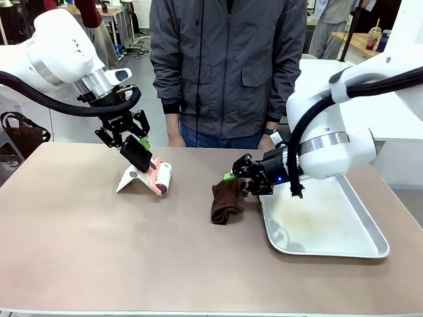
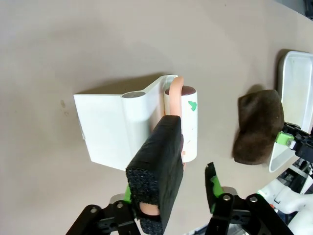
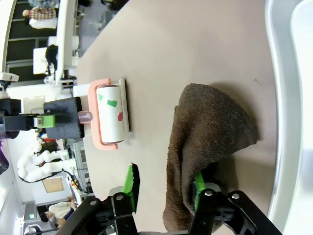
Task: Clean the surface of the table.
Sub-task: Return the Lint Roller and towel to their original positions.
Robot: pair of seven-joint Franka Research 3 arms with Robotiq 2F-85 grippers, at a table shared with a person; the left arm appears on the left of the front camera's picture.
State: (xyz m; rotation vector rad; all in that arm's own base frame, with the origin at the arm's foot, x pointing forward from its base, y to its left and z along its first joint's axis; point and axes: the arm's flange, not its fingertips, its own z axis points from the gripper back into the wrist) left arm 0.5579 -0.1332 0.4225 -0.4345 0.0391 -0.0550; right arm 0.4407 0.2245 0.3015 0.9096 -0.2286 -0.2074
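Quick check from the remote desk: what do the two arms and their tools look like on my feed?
Both arms are glossy white with rounded housings, silver joint rings and thick black cable hoses along them. The left tool and right tool are black two-finger units with green pads; a small blue light glows at the right wrist.

White rounded arms carry thick black cables; each black gripper has green pads. The person wears a grey zip jacket.
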